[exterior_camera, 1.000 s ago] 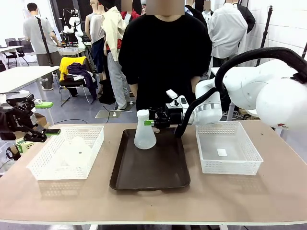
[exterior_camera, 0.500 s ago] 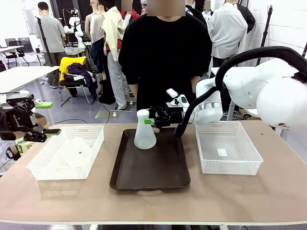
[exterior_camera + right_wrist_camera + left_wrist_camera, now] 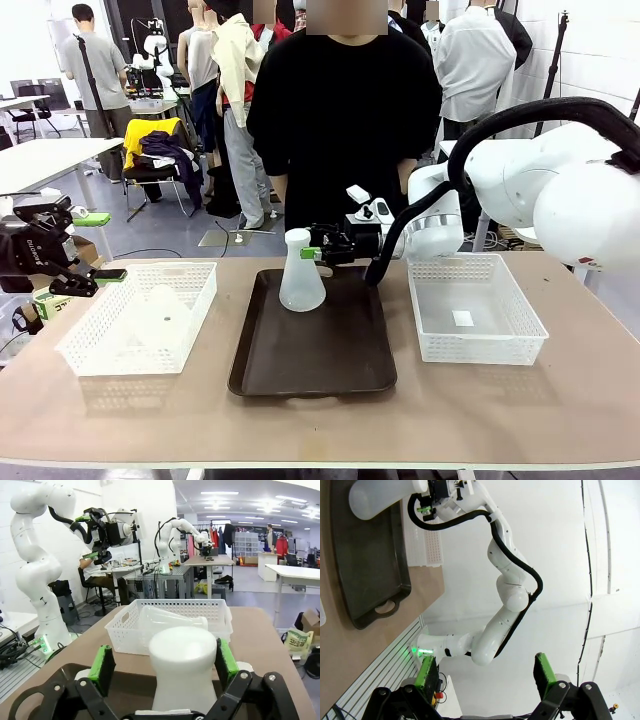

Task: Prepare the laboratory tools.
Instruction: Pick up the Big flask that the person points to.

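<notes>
The right arm's black two-finger gripper [image 3: 163, 666] stands spread around the neck of the translucent whitish plastic conical flask [image 3: 300, 278]. One green pad is close against the neck and the other is clearly apart, so nothing is pinched. That flask stands upright at the upper left of the dark brown rectangular tray [image 3: 320, 365], mid-frame in the front view. A second flask of the same kind [image 3: 152, 316] lies on its side in the white lattice basket [image 3: 88, 350] at lower left. The left arm's gripper [image 3: 485, 672], spread and empty, hangs at the far left edge.

The likeliest trouble is tipping. The flask looks light, and the off-centre pads would probably push the neck sideways on closing. A sideways move could likewise catch the neck and topple the flask.
</notes>
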Robot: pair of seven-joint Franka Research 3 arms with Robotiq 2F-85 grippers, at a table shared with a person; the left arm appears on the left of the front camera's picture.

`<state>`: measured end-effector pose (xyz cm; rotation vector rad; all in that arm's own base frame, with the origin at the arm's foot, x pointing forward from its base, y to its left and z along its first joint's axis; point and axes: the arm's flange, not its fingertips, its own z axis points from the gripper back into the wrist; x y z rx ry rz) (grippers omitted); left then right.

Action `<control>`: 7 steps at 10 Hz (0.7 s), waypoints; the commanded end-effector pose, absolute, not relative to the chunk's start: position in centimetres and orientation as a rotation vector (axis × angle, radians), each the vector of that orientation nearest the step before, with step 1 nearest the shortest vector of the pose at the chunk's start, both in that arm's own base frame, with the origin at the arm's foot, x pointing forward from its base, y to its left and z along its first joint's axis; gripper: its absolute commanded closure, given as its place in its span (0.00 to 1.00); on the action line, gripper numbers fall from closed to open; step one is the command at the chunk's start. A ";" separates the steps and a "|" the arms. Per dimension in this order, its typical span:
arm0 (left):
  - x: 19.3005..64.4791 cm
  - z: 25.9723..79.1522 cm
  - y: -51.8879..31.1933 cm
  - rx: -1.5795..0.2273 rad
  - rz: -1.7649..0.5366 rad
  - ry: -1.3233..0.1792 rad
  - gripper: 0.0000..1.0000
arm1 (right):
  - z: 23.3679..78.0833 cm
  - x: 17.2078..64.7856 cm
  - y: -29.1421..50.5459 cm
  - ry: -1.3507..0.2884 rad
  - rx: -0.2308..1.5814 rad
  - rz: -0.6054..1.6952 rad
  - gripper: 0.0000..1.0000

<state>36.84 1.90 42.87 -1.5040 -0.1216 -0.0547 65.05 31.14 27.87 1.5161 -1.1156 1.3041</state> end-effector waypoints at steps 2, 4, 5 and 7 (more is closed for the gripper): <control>36.8 43.1 2.0 -1.506 -0.056 -0.131 0.00 | 28.0 65.1 31.0 -1.132 1.509 1.318 0.00; 36.8 43.1 2.0 -1.506 -0.056 -0.131 0.00 | 28.7 64.9 30.3 -1.102 1.441 1.319 0.00; 36.8 43.1 2.0 -1.506 -0.056 -0.131 0.00 | 29.7 64.7 29.5 -1.090 1.390 1.326 0.00; 36.8 43.1 2.0 -1.506 -0.056 -0.131 0.00 | 32.2 63.7 27.7 -1.063 1.256 1.346 0.00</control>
